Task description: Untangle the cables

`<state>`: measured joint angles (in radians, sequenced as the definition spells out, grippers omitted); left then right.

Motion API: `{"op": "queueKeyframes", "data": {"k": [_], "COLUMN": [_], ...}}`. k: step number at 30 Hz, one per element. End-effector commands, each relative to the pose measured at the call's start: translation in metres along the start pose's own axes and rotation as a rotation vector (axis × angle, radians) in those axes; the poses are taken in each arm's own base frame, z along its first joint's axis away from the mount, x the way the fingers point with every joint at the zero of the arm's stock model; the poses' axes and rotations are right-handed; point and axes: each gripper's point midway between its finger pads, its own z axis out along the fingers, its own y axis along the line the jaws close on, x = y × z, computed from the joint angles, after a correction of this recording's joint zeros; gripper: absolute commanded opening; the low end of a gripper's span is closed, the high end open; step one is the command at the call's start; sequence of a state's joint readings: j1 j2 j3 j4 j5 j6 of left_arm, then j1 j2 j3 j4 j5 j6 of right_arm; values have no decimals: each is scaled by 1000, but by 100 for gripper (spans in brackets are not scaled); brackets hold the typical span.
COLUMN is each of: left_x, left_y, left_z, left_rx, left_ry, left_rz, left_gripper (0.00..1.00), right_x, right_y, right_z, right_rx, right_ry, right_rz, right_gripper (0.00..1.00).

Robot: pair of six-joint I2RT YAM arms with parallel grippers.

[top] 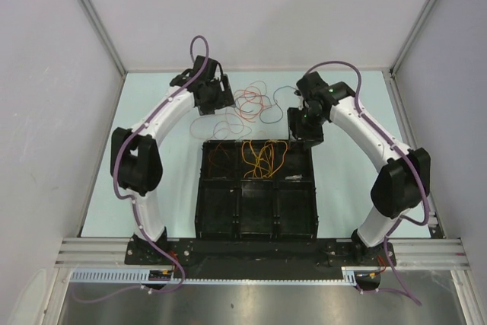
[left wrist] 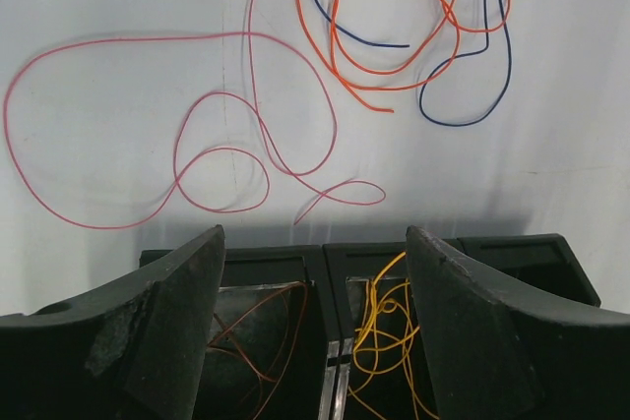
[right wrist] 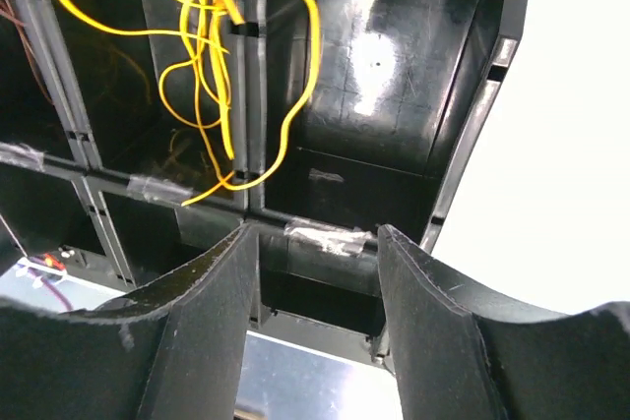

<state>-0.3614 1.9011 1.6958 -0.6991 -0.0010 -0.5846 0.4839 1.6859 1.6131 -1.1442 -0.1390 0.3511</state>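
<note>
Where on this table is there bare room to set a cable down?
Bare table lies left of the black tray, toward the left arm, and right of it, toward the right arm. It is crowded beyond the tray, where the loose cables sprawl.

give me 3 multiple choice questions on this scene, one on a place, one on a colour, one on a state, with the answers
1. Where does the yellow cable lie?
A) in the black tray
B) wrapped round an arm
C) hanging off the table's edge

2. What colour is the cable looping alone at the left of the left wrist view?
A) green
B) pink
C) white

3. How is the left gripper?
A) shut on a cable
B) shut on nothing
C) open and empty

Answers:
1 A: its loops sit in the tray's far compartments.
2 B: the pink cable shows as a thin line on the white table.
3 C: its fingers stand apart with nothing between them.
</note>
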Motion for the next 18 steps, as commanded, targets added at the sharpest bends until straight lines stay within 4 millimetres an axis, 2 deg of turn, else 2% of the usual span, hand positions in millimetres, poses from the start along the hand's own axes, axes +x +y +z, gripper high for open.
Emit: {"op": "queueKeyframes", "data": {"k": [1, 6, 11, 14, 18], "left_x": [-16, -16, -14, -14, -12], "left_y": [-7, -14, -12, -12, -9], "left_z": [-3, -4, -9, -16, -20], "left_rx": [9, 35, 27, 22, 12], "left_ry": [-32, -21, -12, -17, -13], "left_rz": [-40, -56, -55, -49, -40], "left_gripper": [79, 78, 78, 78, 78], "right_x": [-9, -19, -21, -27, -31], "right_y": [12, 22, 11, 5, 1], "right_z": [11, 33, 57, 64, 77], "right_rx": [-129, -192, -158, -142, -135], "right_ry": [-11, 7, 41, 36, 42], "right_rz": [-1, -18, -22, -4, 8], "right_gripper": [55, 52, 49, 49, 43]}}
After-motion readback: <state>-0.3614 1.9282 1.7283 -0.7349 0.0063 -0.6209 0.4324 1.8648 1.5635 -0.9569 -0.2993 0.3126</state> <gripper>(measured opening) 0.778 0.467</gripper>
